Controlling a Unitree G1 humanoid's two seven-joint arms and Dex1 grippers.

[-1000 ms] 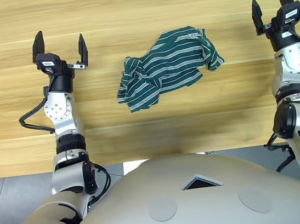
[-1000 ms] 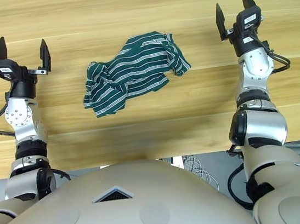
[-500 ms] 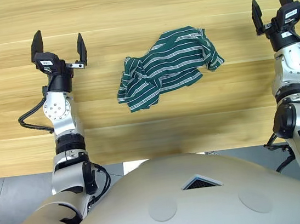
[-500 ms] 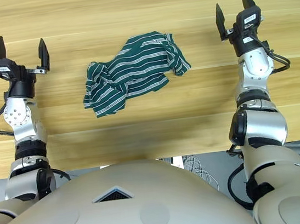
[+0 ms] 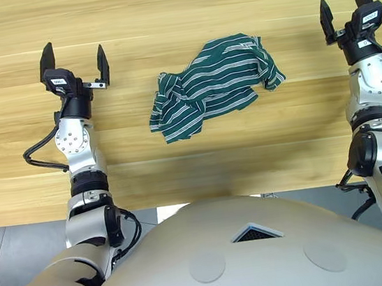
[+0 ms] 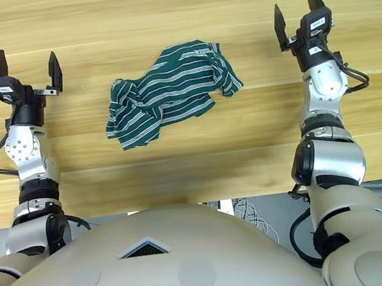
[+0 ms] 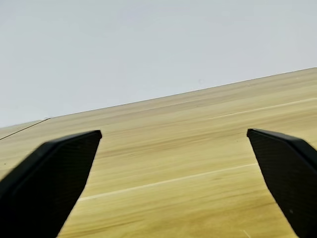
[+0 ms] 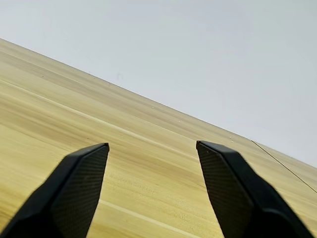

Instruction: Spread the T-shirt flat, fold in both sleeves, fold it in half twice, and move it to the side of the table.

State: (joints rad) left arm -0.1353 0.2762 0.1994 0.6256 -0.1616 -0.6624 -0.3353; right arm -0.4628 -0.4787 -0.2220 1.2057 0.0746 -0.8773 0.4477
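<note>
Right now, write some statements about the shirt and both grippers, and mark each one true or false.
1. The T-shirt lies crumpled on the wooden table, between the two arms. True.
2. The left gripper is shut on a sleeve. False: it is open, holds nothing, and is apart from the T-shirt, off to the T-shirt's left.
3. The right gripper is open and holds nothing. True.
4. The T-shirt is folded into a neat square at the table's side. False: it is bunched up and unfolded, near the middle of the table.
</note>
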